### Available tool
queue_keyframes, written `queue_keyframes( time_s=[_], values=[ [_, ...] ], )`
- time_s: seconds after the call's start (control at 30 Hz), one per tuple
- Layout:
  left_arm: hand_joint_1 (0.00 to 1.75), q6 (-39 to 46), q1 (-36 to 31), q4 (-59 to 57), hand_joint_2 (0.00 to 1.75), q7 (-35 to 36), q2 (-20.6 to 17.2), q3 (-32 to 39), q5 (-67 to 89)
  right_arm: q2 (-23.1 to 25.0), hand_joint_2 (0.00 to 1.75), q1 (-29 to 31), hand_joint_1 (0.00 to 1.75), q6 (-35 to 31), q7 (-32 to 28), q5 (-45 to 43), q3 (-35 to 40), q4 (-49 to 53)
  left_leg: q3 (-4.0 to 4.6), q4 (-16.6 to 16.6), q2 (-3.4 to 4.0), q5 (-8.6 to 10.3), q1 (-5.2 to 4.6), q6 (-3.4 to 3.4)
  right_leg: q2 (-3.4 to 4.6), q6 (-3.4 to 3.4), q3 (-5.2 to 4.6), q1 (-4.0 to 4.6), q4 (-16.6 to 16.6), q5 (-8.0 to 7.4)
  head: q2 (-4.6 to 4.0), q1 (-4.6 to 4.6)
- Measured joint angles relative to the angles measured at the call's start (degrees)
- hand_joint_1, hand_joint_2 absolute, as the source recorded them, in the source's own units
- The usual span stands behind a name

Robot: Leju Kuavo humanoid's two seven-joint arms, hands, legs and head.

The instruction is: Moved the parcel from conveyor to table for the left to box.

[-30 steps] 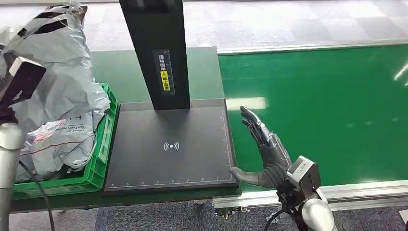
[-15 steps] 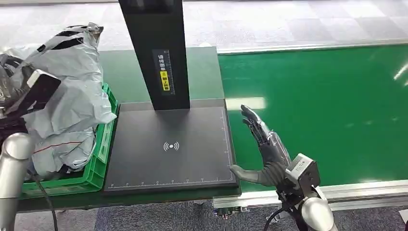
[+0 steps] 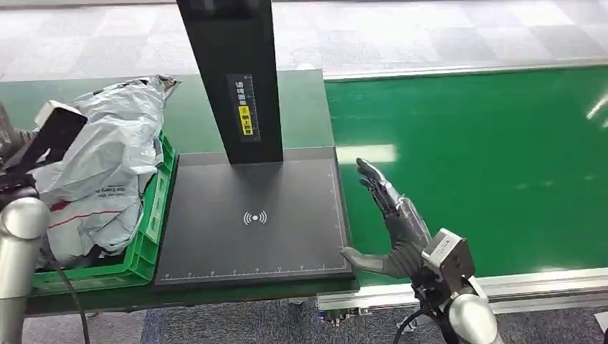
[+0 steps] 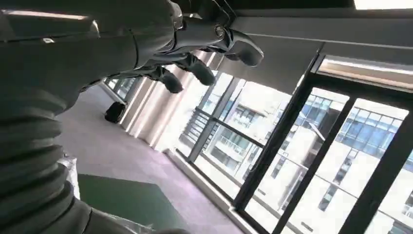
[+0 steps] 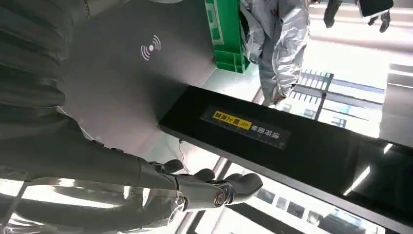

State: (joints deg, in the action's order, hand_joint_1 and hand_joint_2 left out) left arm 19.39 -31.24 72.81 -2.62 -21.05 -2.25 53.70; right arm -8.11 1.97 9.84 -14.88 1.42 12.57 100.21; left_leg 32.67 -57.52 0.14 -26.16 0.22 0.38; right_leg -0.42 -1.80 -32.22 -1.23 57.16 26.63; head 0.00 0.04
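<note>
A crinkled grey parcel (image 3: 107, 158) lies heaped in a green crate (image 3: 147, 240) at nine o'clock of the black scanner pad (image 3: 251, 222), the left hand (image 4: 195, 53) held open and empty in the air, the right hand (image 3: 391, 229) spread open and empty at the pad's three o'clock edge over the green conveyor (image 3: 487, 158).

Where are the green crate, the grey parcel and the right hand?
green crate (image 3: 152, 236), head view, on its front right wall.
grey parcel (image 3: 118, 154), head view, on its crumpled upper side.
right hand (image 3: 396, 228), head view, on the palm, fingers spread.
</note>
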Motion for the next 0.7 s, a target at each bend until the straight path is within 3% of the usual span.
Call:
queue_keyframes(
  time_s=[0.27,0.43,0.57,0.7],
  values=[
    [0.00,3.4,0.7,1.7,1.75,-0.8,0.6,1.4,-2.3,0.0,1.75,-0.2,0.00,0.0,0.2,0.4,0.0,0.0,0.00,0.0,0.00,0.00,0.00,0.00,0.00,0.00,0.00,0.00,0.0,0.00,0.00,0.02],
    [0.00,11.7,5.0,9.9,1.75,-8.9,2.2,2.4,-11.7,0.0,1.75,-0.9,0.00,-1.2,-0.1,0.4,-0.1,0.0,0.01,0.0,0.04,-0.02,-0.01,-0.01,0.04,0.00,-0.01,-0.01,0.0,0.01,0.00,0.02],
    [0.00,15.8,15.1,23.0,1.75,-18.4,5.3,2.1,-22.3,0.1,1.75,-2.9,0.00,-3.2,-2.3,-0.9,-0.7,0.9,-0.06,0.0,0.15,-0.20,-0.07,0.05,0.16,-0.05,0.00,-0.07,-0.1,0.10,0.00,0.00],
    [0.00,8.7,27.1,34.6,1.75,-21.2,9.2,-2.8,-30.2,1.1,1.75,-6.7,0.00,-8.2,-4.6,3.2,-0.9,2.6,-0.06,0.0,0.16,-0.35,-0.07,0.10,0.16,-0.10,0.05,-0.07,-0.1,0.21,0.00,0.02]
  ],
)
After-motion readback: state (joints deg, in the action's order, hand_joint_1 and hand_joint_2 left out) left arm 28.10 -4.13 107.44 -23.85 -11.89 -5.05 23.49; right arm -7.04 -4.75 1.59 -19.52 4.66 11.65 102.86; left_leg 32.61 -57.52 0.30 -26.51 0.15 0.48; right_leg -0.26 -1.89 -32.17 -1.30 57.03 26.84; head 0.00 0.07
